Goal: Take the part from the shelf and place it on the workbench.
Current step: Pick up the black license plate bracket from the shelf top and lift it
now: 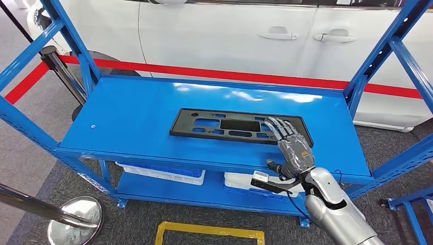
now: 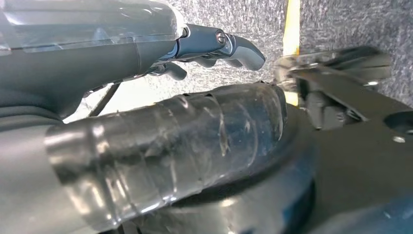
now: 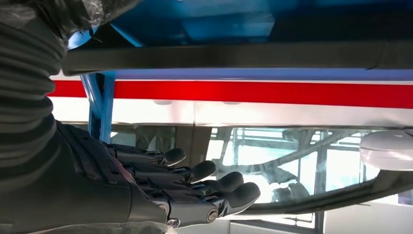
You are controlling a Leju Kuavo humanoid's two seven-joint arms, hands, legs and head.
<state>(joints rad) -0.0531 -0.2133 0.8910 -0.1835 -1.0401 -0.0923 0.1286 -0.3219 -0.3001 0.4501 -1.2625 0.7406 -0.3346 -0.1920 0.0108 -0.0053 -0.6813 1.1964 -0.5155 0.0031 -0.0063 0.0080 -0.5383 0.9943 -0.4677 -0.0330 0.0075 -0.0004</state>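
The part (image 1: pixel 230 126) is a flat black rectangular frame with cut-outs, lying on the top deck of the blue shelf (image 1: pixel 133 117). My right hand (image 1: pixel 292 148) is over the part's right end, fingers stretched forward and spread, holding nothing. In the right wrist view the part (image 3: pixel 234 57) appears as a dark bar, with a gap between it and my right hand (image 3: pixel 160 185). My left hand (image 2: pixel 97 53) hangs low over the grey floor, fingers loosely extended and empty.
Blue shelf uprights (image 1: pixel 380 56) rise at both ends of the deck. White bins (image 1: pixel 161 173) sit on the lower shelf. A white car (image 1: pixel 230 30) and a red strip (image 1: pixel 230 76) lie behind. A chrome stanchion base (image 1: pixel 76 219) and yellow floor tape (image 1: pixel 209 232) lie in front.
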